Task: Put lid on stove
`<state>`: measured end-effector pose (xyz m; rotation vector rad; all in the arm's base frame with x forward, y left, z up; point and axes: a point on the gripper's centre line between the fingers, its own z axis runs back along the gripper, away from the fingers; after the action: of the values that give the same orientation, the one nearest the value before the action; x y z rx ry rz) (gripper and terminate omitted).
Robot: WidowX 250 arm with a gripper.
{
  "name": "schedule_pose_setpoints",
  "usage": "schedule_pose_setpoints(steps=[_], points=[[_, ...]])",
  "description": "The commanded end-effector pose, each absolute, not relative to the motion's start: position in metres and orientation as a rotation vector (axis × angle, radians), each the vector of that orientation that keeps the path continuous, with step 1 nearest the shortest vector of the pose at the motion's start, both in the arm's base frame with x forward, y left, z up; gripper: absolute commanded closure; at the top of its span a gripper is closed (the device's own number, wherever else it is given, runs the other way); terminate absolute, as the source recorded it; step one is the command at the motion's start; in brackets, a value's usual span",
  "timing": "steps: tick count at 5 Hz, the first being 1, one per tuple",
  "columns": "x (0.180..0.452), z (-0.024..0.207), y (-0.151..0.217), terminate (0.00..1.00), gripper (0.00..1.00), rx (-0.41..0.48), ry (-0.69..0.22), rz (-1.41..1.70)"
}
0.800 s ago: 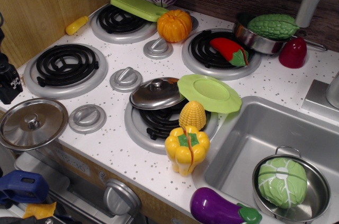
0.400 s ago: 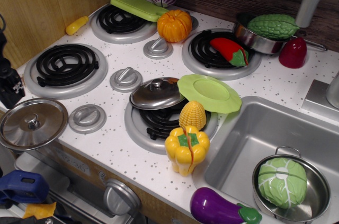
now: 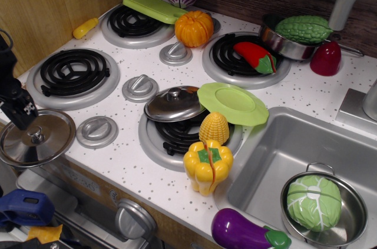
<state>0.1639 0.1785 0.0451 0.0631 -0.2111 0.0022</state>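
- Lid (image 3: pixel 35 139), flat shiny steel with a small round knob, lies at the front left corner of the white speckled stove (image 3: pixel 283 93), its left edge overhanging the bench rim
- Black pincer (image 3: pixel 20 110) stands over the lid's upper left part, just beside the knob; whether its jaws are wide or narrow cannot be told
- Front left coil burner (image 3: pixel 72 72) sits bare just behind the lid, with a silver stove knob (image 3: pixel 96 130) to the lid's right
- Yellow toy piece (image 3: pixel 85 27) lies by the wooden wall at the back left
- Green cutting board (image 3: pixel 154 8) rests across the back left burner, touching the orange pumpkin (image 3: pixel 194 27)
- Darker domed lid (image 3: pixel 174 103) leans on the front middle burner, overlapped on its right by the light green plate (image 3: pixel 232 103)
- Toy corn (image 3: pixel 214 128) stands on that burner, with the yellow pepper (image 3: pixel 207 165) just in front
- Red chilli (image 3: pixel 254 56) lies on the back right burner
- Purple aubergine (image 3: pixel 244 232) lies at the front edge beside the grey sink (image 3: pixel 277 149)
- Cabbage (image 3: pixel 313 202) sits in a steel pot inside the sink
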Motion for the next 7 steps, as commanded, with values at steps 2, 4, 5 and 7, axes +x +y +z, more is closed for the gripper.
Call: schedule_pose_setpoints(steps=[2, 4, 5, 7], points=[[0.171, 0.033, 0.192, 0.00, 0.00, 0.050, -0.245, 0.005], [0.172, 0.019, 0.189, 0.00, 0.00, 0.028, -0.262, 0.012], [0.173, 0.013, 0.188, 0.00, 0.00, 0.005, -0.266, 0.016], [0.177, 0.007, 0.189, 0.00, 1.00, -0.014, -0.259, 0.020]])
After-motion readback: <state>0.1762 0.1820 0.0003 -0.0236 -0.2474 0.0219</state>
